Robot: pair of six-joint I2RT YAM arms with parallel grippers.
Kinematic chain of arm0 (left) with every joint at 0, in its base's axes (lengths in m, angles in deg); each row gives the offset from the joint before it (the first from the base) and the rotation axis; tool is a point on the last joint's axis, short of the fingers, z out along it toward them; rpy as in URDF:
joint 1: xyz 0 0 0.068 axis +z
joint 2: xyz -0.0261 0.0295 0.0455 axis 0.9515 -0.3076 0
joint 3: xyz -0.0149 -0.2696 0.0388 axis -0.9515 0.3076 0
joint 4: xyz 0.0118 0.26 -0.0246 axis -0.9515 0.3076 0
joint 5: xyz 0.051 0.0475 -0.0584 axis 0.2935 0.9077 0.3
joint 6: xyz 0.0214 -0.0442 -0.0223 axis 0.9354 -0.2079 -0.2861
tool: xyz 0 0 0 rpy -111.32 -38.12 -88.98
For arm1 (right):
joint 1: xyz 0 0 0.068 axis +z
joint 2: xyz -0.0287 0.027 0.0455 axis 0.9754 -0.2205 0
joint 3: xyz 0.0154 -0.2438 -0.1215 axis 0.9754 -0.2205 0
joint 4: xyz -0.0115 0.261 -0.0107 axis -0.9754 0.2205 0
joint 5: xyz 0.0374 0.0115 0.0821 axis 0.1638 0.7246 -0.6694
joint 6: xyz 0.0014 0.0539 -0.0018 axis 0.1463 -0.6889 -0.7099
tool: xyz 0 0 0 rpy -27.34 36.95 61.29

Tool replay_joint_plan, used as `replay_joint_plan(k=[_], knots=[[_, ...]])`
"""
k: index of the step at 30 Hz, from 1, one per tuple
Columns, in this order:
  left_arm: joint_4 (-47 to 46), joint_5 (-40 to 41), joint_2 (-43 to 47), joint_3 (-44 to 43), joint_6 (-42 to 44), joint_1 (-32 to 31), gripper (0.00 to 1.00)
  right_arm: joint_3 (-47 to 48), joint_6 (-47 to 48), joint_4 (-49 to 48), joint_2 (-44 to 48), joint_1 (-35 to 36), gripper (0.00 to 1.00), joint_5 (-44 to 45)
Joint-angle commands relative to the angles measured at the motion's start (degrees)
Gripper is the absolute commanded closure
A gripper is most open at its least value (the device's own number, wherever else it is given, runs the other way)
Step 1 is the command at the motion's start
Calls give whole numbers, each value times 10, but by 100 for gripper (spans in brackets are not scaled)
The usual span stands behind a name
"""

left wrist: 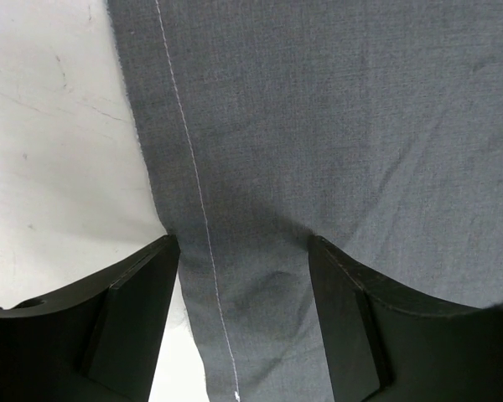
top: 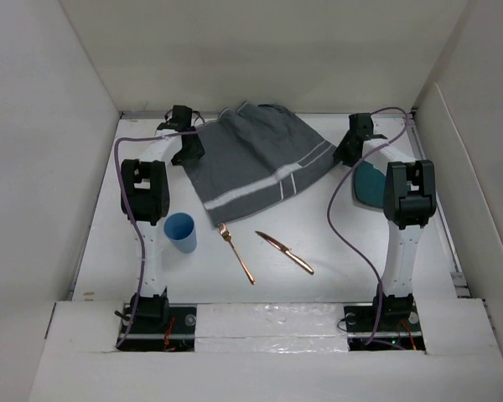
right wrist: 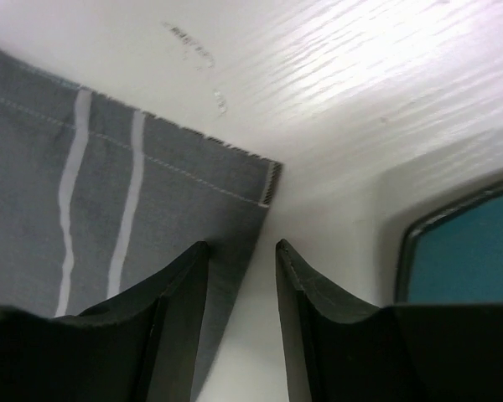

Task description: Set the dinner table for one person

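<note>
The dinner table (top: 335, 268) is a white top. A rumpled grey placemat (top: 260, 159) with white stripes lies on it at the back centre. My left gripper (top: 189, 152) is at the placemat's left edge; in the left wrist view it (left wrist: 243, 243) stands open low over the cloth (left wrist: 318, 151), the hem between the fingers. My right gripper (top: 349, 153) is at the mat's right corner; its jaws (right wrist: 241, 244) are open, a narrow gap astride the cloth's edge (right wrist: 151, 201). A blue cup (top: 181, 231), a gold fork (top: 236, 253) and a gold knife (top: 285, 253) lie nearer the front.
A teal plate (top: 369, 184) sits under the right arm, and its rim (right wrist: 461, 251) shows close to the right fingers. White walls enclose the table at the left, back and right. Purple cables loop beside both arms.
</note>
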Motion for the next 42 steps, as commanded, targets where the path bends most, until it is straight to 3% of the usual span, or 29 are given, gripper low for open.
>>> replay_joint_plan(k=[1,5,16,19,20,21,23,24,27,30,39,40,42], knots=[[-1,-6,3,-21,-5,3,39,20,-28,32,4,-11,58,6],[1,8,1,-21,4,3,36,53,-26,70,-22,-11,61,6],[-8,-4,-23,-29,2,3,41,172,-10,145,-82,-11,63,14],[-6,-9,-30,-39,1,3,46,178,-6,153,-85,-11,84,8],[-6,-12,-31,-44,-3,3,48,173,-7,153,-84,-11,100,0],[-8,-12,-31,-44,-3,3,50,173,-7,153,-81,-11,100,0],[-12,-14,-33,-48,-4,3,58,138,-6,126,-66,-18,100,-16],[-14,-13,-33,-50,-5,3,70,118,-6,111,-51,-18,100,-17],[-16,-14,-40,-70,-8,3,90,24,4,35,22,-12,100,-15],[-18,-14,-56,-99,-13,3,99,-62,9,-18,92,-5,100,-27],[-15,-11,-95,-216,-22,8,100,-282,12,-133,260,38,100,-31],[-21,-17,-93,-231,-27,8,100,-338,7,-154,286,46,100,-26],[-28,-24,-91,-245,-34,8,100,-357,3,-161,311,54,100,-24]])
